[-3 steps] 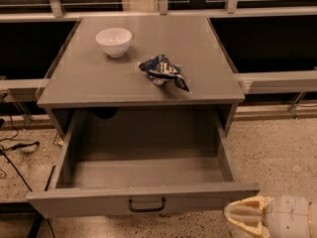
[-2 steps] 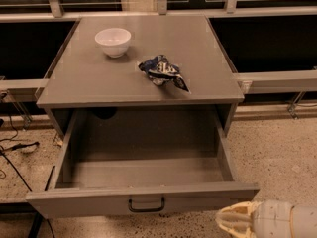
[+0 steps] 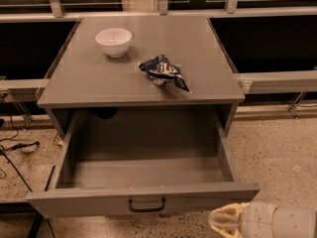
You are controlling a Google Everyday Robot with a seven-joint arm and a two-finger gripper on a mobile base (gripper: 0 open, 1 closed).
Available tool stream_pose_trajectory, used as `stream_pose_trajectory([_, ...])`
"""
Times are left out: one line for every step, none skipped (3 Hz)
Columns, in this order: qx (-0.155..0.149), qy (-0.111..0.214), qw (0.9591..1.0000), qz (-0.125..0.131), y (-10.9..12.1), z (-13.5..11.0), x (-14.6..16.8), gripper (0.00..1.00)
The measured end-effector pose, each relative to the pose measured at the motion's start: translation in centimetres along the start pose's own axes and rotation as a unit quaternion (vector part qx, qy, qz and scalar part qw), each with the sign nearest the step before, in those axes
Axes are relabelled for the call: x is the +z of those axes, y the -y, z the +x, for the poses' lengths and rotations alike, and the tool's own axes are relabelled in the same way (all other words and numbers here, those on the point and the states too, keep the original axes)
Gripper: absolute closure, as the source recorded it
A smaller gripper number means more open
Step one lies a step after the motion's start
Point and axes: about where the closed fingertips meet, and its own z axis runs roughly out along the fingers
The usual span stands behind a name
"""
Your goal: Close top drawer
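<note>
The top drawer [image 3: 143, 201] of the grey cabinet stands pulled far out, its deep grey box empty. Its wide front faces me along the bottom of the view, with a small black wire handle [image 3: 146, 205] at centre. My gripper [image 3: 224, 222] comes in from the lower right corner, cream-coloured, just below and in front of the right end of the drawer front, to the right of the handle. It holds nothing that I can see.
On the cabinet top [image 3: 99, 83] sit a white bowl [image 3: 114, 41] at back left and a crumpled blue and white bag [image 3: 163, 72] near the middle. Speckled floor lies on both sides; black cables [image 3: 15, 152] trail at left. Rails and dark panels stand behind.
My gripper has moved left and a little lower, towards the drawer front. The drawer has not moved.
</note>
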Motion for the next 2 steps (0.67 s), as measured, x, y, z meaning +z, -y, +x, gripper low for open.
stream_pose_trajectory([-0.012,0.0,0.9999,0.012,0.8,0.2,0.4,1.0])
stream_pose_trajectory([-0.029,-0.001,0.9994,0.017,1.9,0.2,1.3,1.0])
